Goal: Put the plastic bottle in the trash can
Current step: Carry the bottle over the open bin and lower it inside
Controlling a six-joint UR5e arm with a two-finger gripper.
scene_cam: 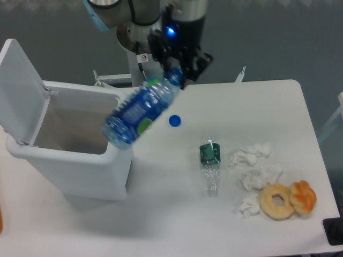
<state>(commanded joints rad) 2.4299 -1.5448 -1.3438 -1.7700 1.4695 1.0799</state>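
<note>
The plastic bottle (140,111), clear with a blue label and a green patch, hangs tilted in the air, its base down-left over the right rim of the trash can. My gripper (177,72) is shut on its capped neck at the upper right. The trash can (67,160) is a white bin on the left of the table, its flip lid (19,88) raised and its grey inside showing.
A small crushed bottle with a green label (210,163) lies mid-table. A loose blue cap (174,121) sits just right of the bin. Crumpled tissues (252,168) and a doughnut and a bun (286,199) lie at the right front. The robot's white pedestal (146,51) stands behind.
</note>
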